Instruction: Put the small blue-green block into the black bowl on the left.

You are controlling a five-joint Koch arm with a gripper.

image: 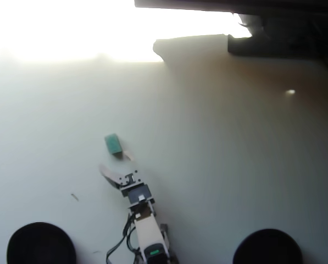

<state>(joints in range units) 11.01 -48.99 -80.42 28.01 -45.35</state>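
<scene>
Two matching black bowls sit at the near edge of the bench (235,165) in the overhead view: we take the black bowl (40,243) at lower left as the target, and log the second bowl (267,246) at lower right as not concerned. One small blue-green block (114,144) lies flat on the pale surface, left of centre and well apart from both bowls, its long side running roughly up and down the picture with a slight tilt. One end effector (115,160) reaches up from the bottom edge on its arm (144,231), jaws spread in a V whose mouth faces the block; the left tip lies below and to the left of the block, the right tip just beside its lower right corner, and nothing is held between them. We read this spread and angle as a line-up, so that a short advance would bring the block between the tips. We judge the step in hand to be the approach, with grasp, carry and drop into the left bowl not yet done. Strong glare washes out the far side of the bench. One dark speck (74,196) lies above the left bowl; we cannot tell what it is.
</scene>
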